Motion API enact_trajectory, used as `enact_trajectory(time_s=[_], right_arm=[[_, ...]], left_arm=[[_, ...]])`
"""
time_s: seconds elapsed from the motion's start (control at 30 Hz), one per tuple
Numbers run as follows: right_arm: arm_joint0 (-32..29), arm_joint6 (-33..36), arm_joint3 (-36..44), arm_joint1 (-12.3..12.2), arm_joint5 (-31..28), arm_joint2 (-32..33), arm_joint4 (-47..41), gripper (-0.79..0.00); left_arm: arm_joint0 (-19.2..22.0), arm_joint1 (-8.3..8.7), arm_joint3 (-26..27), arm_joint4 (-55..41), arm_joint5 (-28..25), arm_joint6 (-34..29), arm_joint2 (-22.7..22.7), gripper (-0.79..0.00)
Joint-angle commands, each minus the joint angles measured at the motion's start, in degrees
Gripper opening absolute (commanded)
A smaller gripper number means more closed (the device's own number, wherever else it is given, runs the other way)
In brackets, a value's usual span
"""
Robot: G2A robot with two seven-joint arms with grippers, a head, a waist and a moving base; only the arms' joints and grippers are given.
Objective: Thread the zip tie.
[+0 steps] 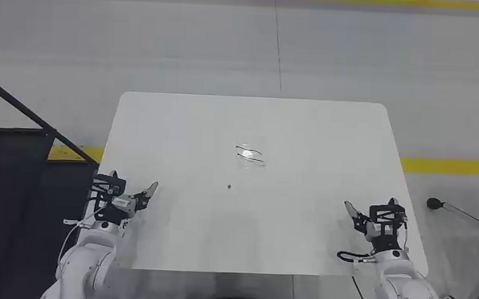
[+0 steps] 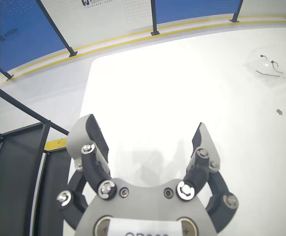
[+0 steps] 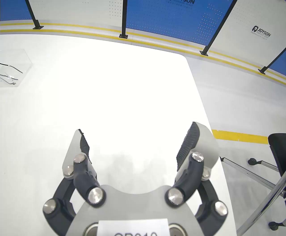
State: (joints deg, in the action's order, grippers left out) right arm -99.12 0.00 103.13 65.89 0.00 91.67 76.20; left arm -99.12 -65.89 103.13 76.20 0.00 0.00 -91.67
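Observation:
Thin dark zip ties (image 1: 250, 155) lie near the middle of the white table (image 1: 320, 137), inside a clear flat tray (image 3: 22, 60). The same zip ties (image 2: 269, 67) (image 3: 11, 73) appear far off in both wrist views. My left gripper (image 1: 147, 192) (image 2: 146, 131) hangs open over the table's near left edge, with nothing between its fingers. At the near right edge my right gripper (image 1: 356, 215) (image 3: 138, 138) is open and empty too. Both are far from the zip ties.
A small dark speck (image 1: 229, 186) (image 2: 279, 111) lies on the table in front of the zip ties. A black frame (image 1: 12, 188) stands off the table's left side. A chair base (image 3: 263, 169) sits on the floor to the right.

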Motion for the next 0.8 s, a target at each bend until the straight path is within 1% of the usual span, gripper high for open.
enact_trajectory(time_s=[0.0,0.63,0.67,0.7,0.77], right_arm=[[0.0,0.0,0.0,0.0,0.0,0.0,0.0,-0.001],[0.0,0.0,0.0,0.0,0.0,0.0,0.0,0.0],[0.0,0.0,0.0,0.0,0.0,0.0,0.0,0.0],[0.0,0.0,0.0,0.0,0.0,0.0,0.0,0.0],[0.0,0.0,0.0,0.0,0.0,0.0,0.0,0.0]], left_arm=[[0.0,0.0,0.0,0.0,0.0,0.0,0.0,0.0],[0.0,0.0,0.0,0.0,0.0,0.0,0.0,-0.001],[0.2,-0.04,-0.3,0.8,1.4,0.7,-0.2,0.0],[0.4,-0.16,-0.9,2.1,3.1,1.8,0.3,0.0],[1.2,-0.43,-1.4,0.7,2.3,2.0,1.9,0.0]])
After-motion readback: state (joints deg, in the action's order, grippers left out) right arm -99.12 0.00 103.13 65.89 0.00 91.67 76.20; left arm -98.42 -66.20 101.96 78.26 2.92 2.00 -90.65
